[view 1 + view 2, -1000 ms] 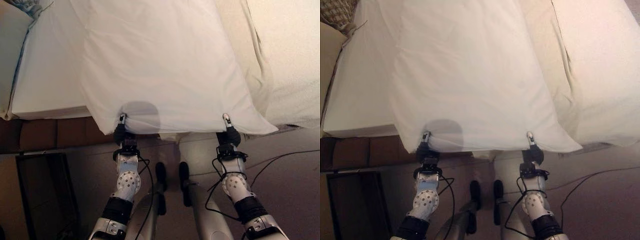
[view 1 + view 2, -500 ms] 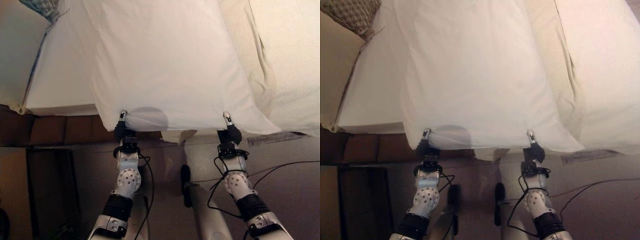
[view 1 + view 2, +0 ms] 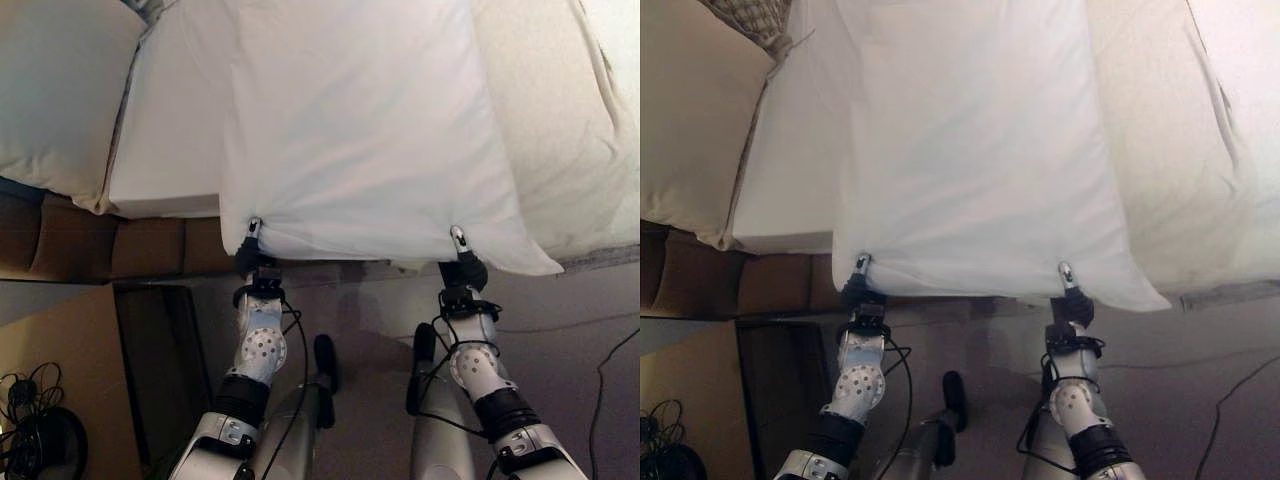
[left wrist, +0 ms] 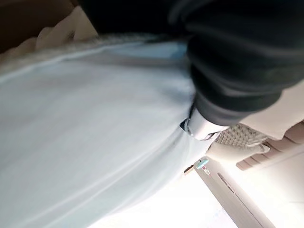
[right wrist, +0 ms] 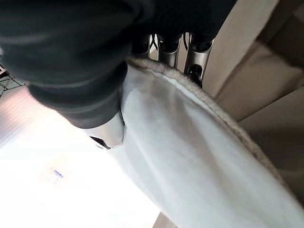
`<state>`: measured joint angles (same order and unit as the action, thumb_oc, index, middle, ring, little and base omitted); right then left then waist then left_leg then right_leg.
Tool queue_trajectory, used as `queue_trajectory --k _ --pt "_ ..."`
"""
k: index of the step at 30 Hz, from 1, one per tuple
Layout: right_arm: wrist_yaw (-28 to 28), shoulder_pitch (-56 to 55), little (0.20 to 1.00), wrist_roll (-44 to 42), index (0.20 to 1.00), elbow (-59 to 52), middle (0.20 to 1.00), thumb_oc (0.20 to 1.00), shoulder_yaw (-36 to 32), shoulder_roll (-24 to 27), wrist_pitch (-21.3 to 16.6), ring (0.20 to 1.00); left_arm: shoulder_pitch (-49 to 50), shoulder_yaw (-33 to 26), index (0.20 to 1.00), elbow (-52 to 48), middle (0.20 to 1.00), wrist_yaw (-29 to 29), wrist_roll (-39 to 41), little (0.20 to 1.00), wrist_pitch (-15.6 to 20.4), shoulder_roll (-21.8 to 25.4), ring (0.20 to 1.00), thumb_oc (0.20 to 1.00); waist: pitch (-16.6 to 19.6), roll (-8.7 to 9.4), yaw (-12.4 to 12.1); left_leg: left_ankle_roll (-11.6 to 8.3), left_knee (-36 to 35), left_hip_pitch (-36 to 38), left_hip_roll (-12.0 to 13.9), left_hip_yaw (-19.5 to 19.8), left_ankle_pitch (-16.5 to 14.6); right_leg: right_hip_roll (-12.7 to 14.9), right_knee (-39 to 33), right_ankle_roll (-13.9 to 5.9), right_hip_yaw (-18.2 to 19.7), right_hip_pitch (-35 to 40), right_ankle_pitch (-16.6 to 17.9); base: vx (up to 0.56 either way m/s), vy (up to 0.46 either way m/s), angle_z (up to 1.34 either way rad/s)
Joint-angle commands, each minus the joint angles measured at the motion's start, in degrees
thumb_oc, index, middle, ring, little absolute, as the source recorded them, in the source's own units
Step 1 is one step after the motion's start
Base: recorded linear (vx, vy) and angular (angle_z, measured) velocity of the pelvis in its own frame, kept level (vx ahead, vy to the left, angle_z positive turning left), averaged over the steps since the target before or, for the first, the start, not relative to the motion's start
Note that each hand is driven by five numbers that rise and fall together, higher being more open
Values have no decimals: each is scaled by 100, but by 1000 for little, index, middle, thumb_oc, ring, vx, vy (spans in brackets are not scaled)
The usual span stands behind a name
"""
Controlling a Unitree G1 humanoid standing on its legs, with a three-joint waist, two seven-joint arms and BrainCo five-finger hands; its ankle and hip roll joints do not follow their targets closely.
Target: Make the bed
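Grey floor (image 3: 560, 330) runs along the near side of the bed (image 3: 170, 160), and a dark bag with cords (image 3: 35, 435) sits on it at the far lower left. Lying over the mattress is a white pillow (image 3: 360, 120), smooth with just a few soft creases, its near edge hanging off the bedside between the two hands. A beige blanket (image 3: 560, 130) lies under it on the right, rumpled along its edge, and another white pillow (image 3: 60, 100) sits at the upper left. The left hand (image 3: 250, 250) is pinching the pillow's near left corner, thumb on top of the cloth. The right hand (image 3: 462, 258) grips the near right part of that same edge, fingers (image 5: 195, 61) curled under a fuzzy hem with the thumb (image 5: 108, 134) pressed on top.
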<state>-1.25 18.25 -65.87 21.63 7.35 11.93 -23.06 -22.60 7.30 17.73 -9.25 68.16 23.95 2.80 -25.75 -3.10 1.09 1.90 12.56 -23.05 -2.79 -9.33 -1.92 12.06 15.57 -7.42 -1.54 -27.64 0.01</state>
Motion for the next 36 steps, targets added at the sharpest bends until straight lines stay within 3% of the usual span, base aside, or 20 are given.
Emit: queue_trajectory --k 1,4,10,13,23,24,25,26,36 --pt "253 -341 200 -80 200 45 200 200 -66 122 -288 200 415 -859 200 -75 200 -302 -234 200 741 399 200 200 36 154 75 -254 78 -82 -27 -30 -77 -445 -375 38 375 -237 338 -9 24 12" --pt "398 -304 200 -127 200 500 200 200 17 97 -127 200 429 -1024 200 178 200 -485 -137 200 870 256 200 200 54 193 -25 -276 206 -279 76 -187 -85 -287 -610 -104 217 -197 514 -45 -30 8" --pt "650 -286 200 -293 200 1628 200 200 117 4 359 200 347 -1367 200 1212 200 -946 84 200 936 -47 200 200 118 233 -14 -324 117 -365 153 -122 20 -315 -771 -91 129 -141 563 -11 -77 -4" --pt "769 -263 200 -270 200 2580 200 200 213 -106 746 200 109 -1705 200 2226 200 -1175 94 200 903 -113 200 200 142 244 -3 -402 -68 -359 166 -70 130 -305 -864 -88 31 -91 582 10 -85 8" --pt "579 -169 200 482 200 4232 200 200 212 -184 1255 200 -43 -2338 200 4919 200 -1360 -391 200 18 198 200 200 198 350 55 -441 -166 -245 228 -35 172 -343 -880 -43 -47 51 557 17 -22 5" --pt "589 -136 464 562 464 4325 464 464 203 -176 1301 464 -40 -2340 231 4987 231 -1336 -376 231 -25 211 231 231 206 355 65 -436 -188 -215 229 -17 168 -345 -879 -41 -63 70 550 48 -27 4" --pt "582 -133 683 616 683 4383 683 683 204 -170 1338 683 -36 -2336 476 5073 476 -1347 -371 476 -89 193 476 476 220 357 70 -441 -195 -200 233 -14 173 -348 -873 -42 -67 81 547 36 -18 5" --pt "556 -123 1000 661 1000 4436 1000 1000 192 -161 1350 1000 -46 -2331 1000 5134 1000 -1349 -377 1000 -135 196 1000 1000 232 359 77 -441 -203 -181 242 -7 171 -346 -871 -42 -79 95 538 23 -11 3" --pt "306 -26 1000 1331 1000 4936 1000 1000 280 -176 1700 1000 -78 -2106 1000 5363 1000 -1500 -589 1000 -462 202 1000 1000 300 391 73 -481 -286 -5 283 26 202 -378 -929 -12 -222 330 522 15 -22 5"
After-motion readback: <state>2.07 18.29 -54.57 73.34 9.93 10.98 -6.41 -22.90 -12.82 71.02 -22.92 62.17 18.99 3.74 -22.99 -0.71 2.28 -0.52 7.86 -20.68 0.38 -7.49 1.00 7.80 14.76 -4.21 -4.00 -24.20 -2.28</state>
